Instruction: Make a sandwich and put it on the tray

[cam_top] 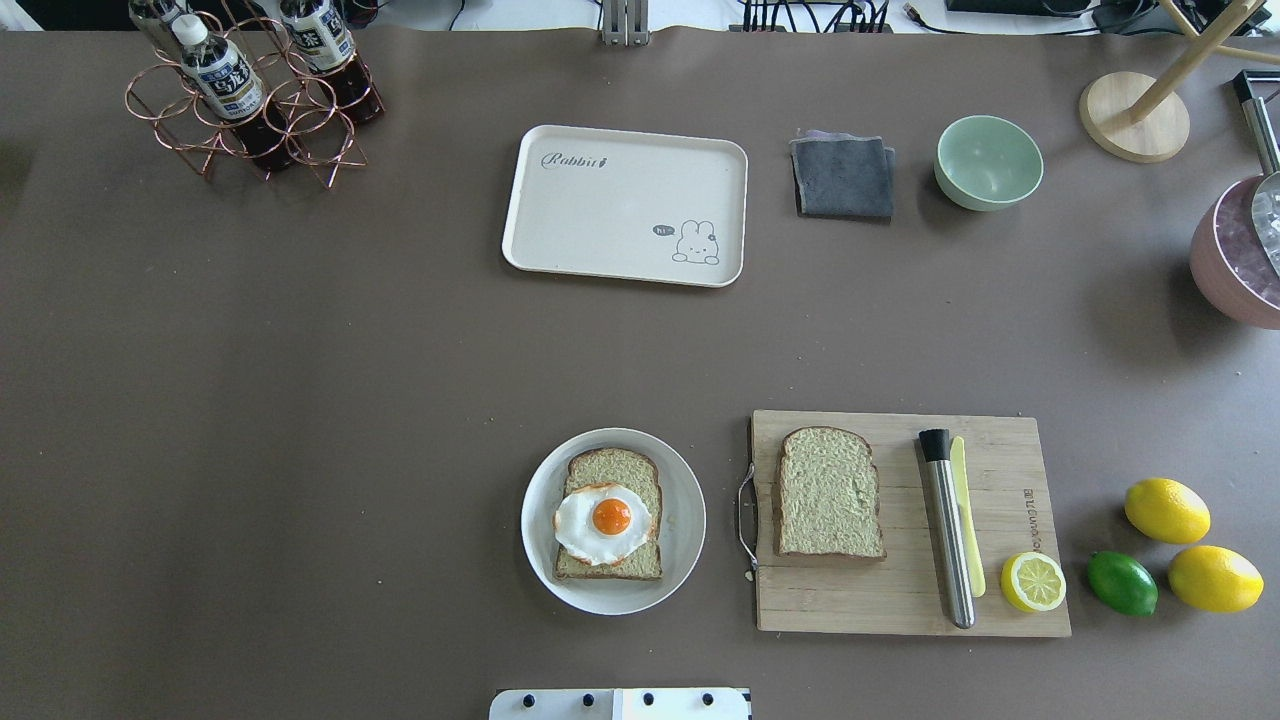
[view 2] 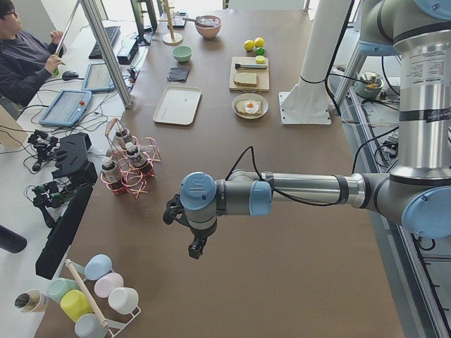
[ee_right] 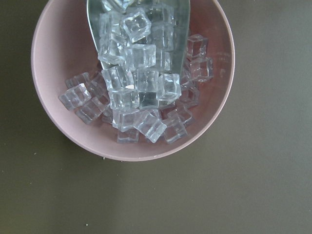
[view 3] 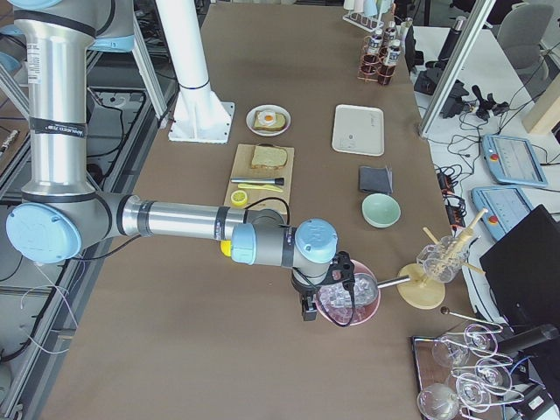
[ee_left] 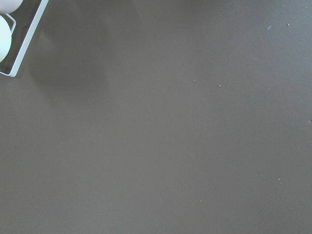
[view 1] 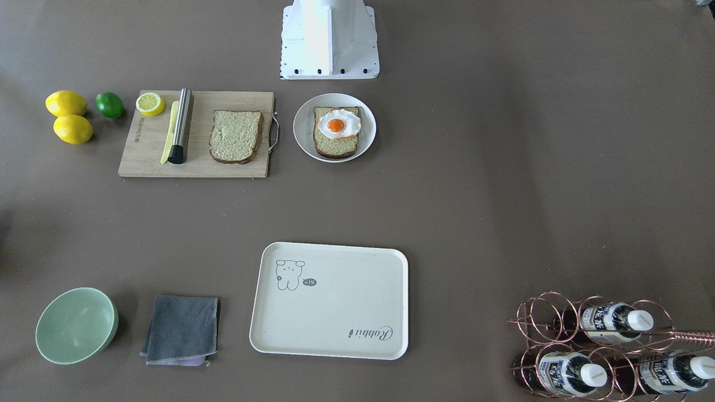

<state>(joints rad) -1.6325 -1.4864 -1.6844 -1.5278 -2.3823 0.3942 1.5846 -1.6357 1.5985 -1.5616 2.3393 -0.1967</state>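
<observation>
One bread slice (cam_top: 615, 468) lies on a round white plate (cam_top: 685, 520) with the fried egg (cam_top: 603, 522) on top. The second bread slice (cam_top: 830, 492) lies bare on the wooden cutting board (cam_top: 900, 600). The cream tray (cam_top: 625, 205) lies apart from them across the table, with nothing on it. My left gripper (view 2: 196, 248) hangs over bare table at the far left end, and I cannot tell whether it is open. My right gripper (view 3: 306, 311) hangs over a pink bowl of ice (ee_right: 131, 97) at the right end, and I cannot tell whether it is open.
On the board lie a steel muddler (cam_top: 948, 525), a yellow knife (cam_top: 966, 515) and a lemon half (cam_top: 1033, 581). Two lemons (cam_top: 1166, 510) and a lime (cam_top: 1122, 583) sit beside it. A grey cloth (cam_top: 843, 177), a green bowl (cam_top: 988, 161) and a bottle rack (cam_top: 250, 90) stand along the far side.
</observation>
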